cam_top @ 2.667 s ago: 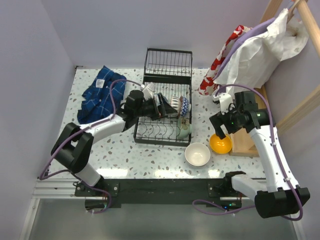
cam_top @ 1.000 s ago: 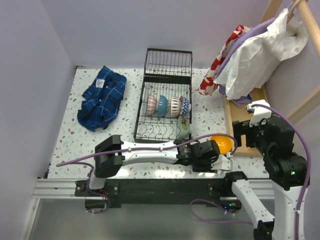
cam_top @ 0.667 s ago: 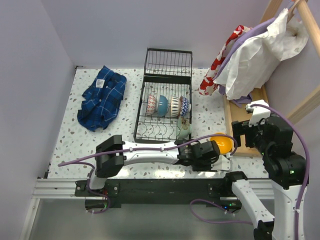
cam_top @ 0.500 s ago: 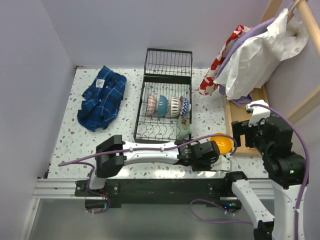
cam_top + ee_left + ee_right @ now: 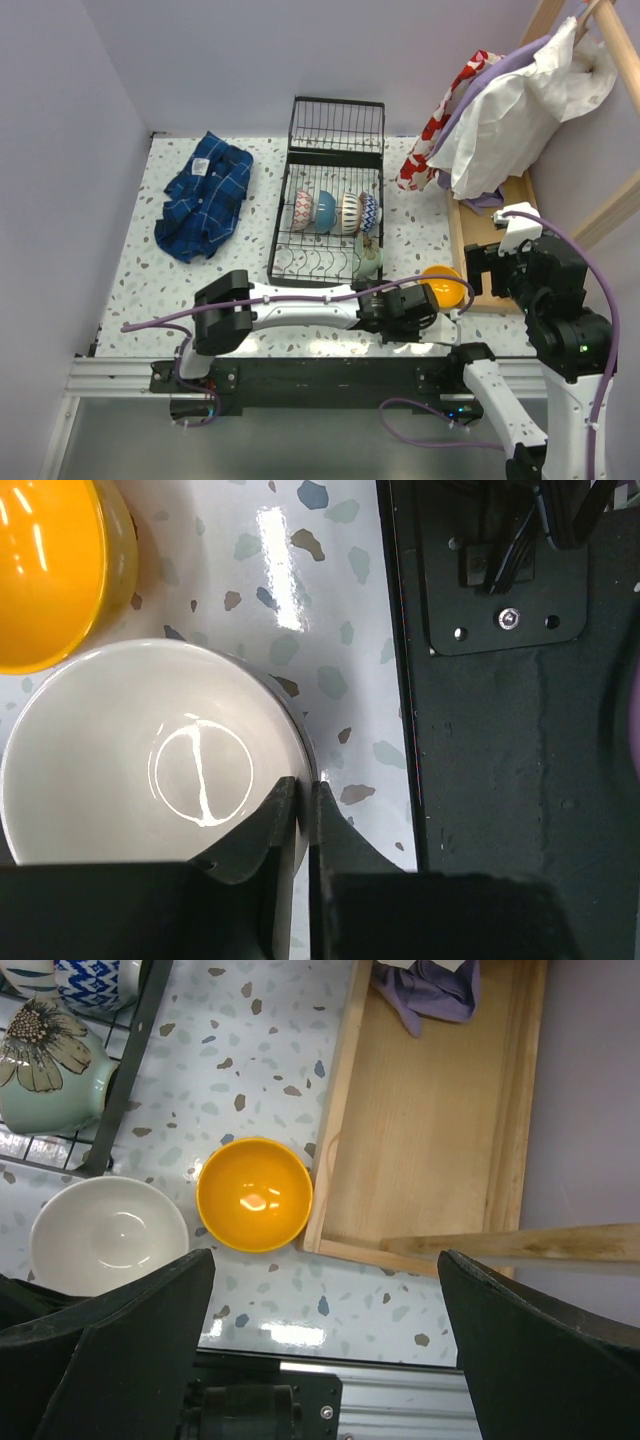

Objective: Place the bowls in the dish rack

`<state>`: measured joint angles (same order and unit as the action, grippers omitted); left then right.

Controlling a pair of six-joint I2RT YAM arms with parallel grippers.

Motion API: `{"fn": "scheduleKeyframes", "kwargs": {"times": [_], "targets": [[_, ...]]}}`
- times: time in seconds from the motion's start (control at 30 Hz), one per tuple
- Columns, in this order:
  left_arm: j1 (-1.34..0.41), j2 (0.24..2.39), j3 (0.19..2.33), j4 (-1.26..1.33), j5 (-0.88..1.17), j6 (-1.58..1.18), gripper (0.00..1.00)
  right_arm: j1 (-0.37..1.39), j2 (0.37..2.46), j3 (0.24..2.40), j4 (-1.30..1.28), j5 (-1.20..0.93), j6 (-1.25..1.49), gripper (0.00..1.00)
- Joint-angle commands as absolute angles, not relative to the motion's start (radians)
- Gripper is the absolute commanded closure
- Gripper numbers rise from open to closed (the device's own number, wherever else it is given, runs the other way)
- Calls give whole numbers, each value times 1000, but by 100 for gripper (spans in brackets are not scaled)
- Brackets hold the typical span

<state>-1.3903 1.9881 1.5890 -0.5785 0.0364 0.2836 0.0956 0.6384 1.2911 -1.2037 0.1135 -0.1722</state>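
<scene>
Left gripper (image 5: 303, 790), moved off the dish rack (image 5: 337, 128), apparently pinches the white bowl (image 5: 110, 730); right gripper (image 5: 325, 1257) spread.

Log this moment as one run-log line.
left gripper: shut on white bowl rim | right gripper: open | orange bowl: outside rack | dish rack: partly loaded

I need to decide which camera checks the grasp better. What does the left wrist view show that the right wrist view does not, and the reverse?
Only the left wrist view: the left tool closed on the rim of the white bowl, one finger inside and one outside, and the black base plate beside it. Only the right wrist view: the wooden tray holding a purple cloth, a corner of the dish rack, and the right tool, wide open. Both: the white bowl, the orange bowl next to it, and the speckled table.
</scene>
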Motion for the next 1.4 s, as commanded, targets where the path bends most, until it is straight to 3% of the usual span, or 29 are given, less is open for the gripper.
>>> {"fn": "scheduleKeyframes", "kwargs": {"times": [0.0, 0.53, 0.9, 1.0, 1.1, 1.2, 1.37], "targets": [[-1390, 1973, 1577, -580, 69, 298, 98, 89, 626, 1289, -1190, 115, -170, 1], [-1359, 1686, 1551, -663, 100, 370, 100, 81, 702, 1318, -1173, 80, -176, 1], [-1028, 1513, 1542, -609, 389, 224, 100, 81, 796, 1315, -1178, 75, -251, 2], [-932, 1465, 1471, -504, 488, 109, 100, 81, 807, 1296, -1178, 68, -285, 2], [-820, 1381, 1307, -252, 589, -76, 100, 81, 816, 1281, -1164, 64, -331, 2], [-724, 1296, 1106, 181, 659, -276, 100, 81, 850, 1287, -1170, 89, -362, 2], [-626, 1288, 907, 536, 721, -578, 100, 80, 923, 1336, -1200, 123, -405, 2]]}}
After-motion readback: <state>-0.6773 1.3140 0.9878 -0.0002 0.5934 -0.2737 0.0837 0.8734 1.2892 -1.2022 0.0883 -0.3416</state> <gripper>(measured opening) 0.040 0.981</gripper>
